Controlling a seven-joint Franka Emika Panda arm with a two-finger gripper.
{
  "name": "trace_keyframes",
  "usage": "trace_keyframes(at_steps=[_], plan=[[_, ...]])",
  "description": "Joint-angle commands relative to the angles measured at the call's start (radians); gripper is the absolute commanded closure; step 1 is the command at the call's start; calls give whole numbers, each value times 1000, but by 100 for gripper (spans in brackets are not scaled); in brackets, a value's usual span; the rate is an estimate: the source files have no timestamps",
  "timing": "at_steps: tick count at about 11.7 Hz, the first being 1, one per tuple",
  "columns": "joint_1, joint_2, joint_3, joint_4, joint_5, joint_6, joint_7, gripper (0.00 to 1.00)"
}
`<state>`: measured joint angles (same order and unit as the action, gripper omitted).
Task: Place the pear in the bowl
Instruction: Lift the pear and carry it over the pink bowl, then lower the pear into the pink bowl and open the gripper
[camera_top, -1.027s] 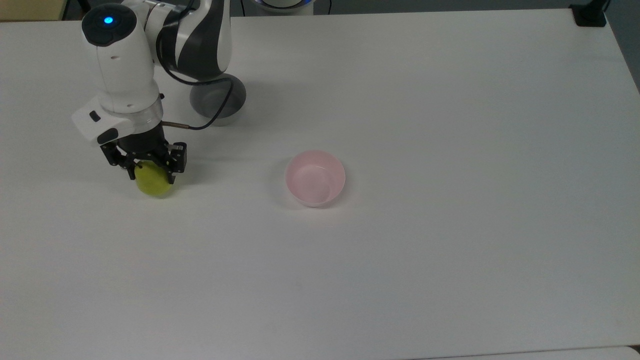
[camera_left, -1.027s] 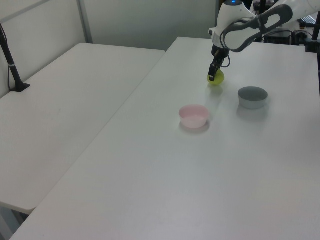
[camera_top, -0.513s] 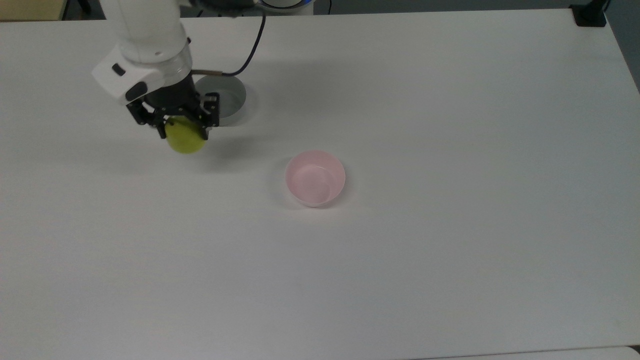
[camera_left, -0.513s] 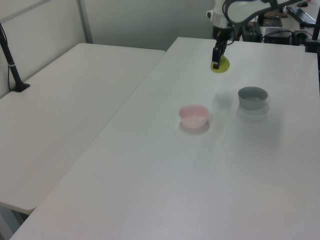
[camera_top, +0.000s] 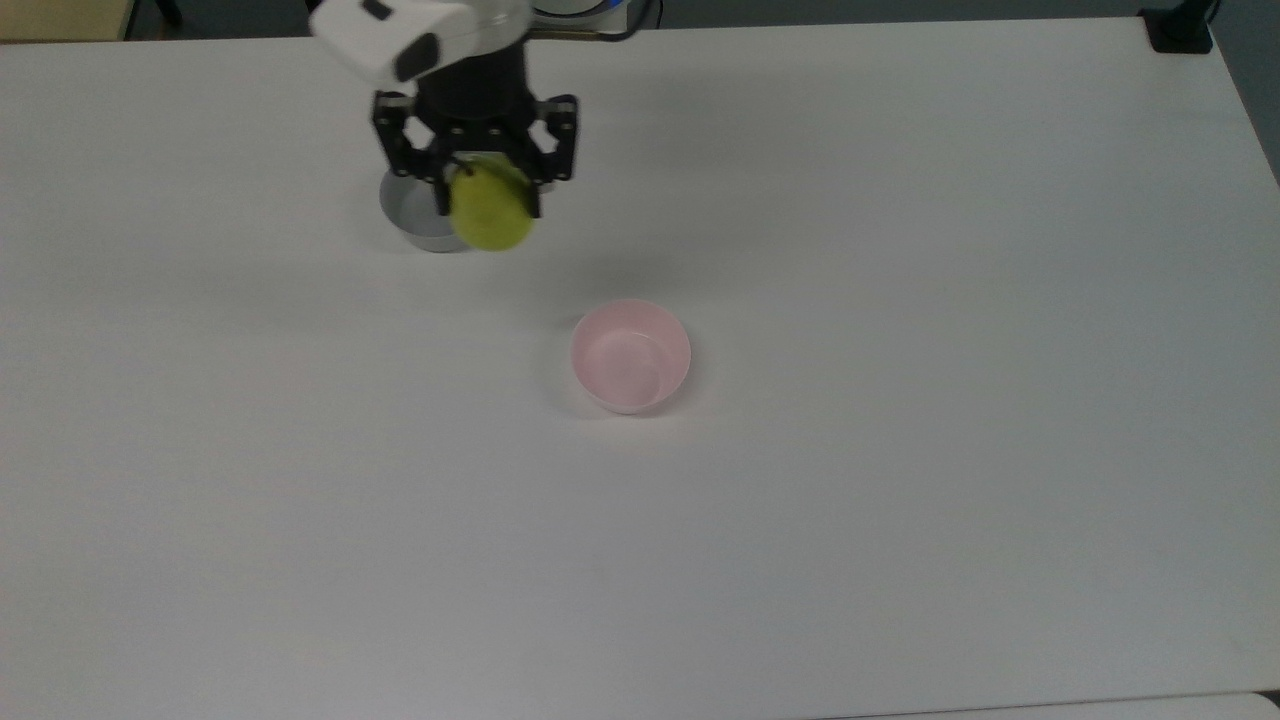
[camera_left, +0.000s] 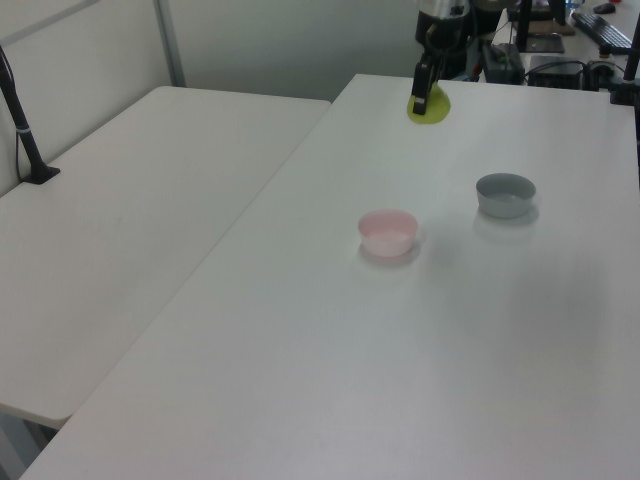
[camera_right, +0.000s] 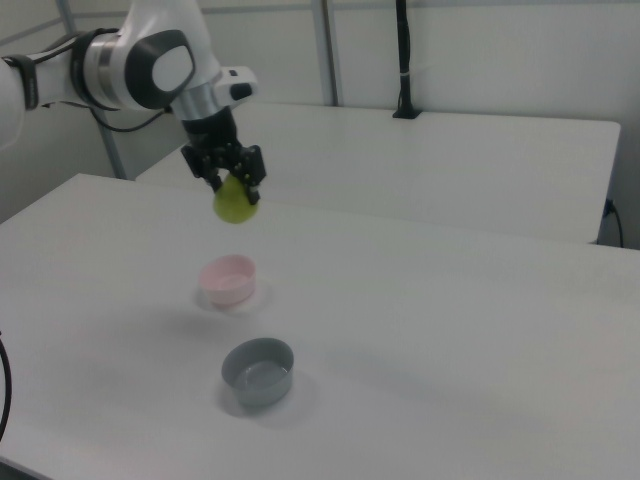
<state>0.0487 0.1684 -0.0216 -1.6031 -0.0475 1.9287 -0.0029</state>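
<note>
Top view shows our hand (camera_top: 487, 205) clamped on the pear (camera_top: 491, 217), lifted clear of the bench (camera_top: 900, 500) and overlapping the grey bowl (camera_top: 415, 220). We judge this the carry step. The pink bowl (camera_top: 630, 355) sits empty, well apart; next we must travel over its opening, lower, and release.

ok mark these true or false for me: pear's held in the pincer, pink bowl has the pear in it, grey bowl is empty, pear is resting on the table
1. The pincer holds the pear: true.
2. The pink bowl contains the pear: false, it is empty.
3. The grey bowl is empty: true.
4. The pear rests on the table: false, it hangs in the air, clear of the surface, as the right view shows.
</note>
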Motion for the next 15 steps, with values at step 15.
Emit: trace_keyframes(at_steps=[15], plan=[[171, 255, 6, -115, -192, 354, 296, 95]])
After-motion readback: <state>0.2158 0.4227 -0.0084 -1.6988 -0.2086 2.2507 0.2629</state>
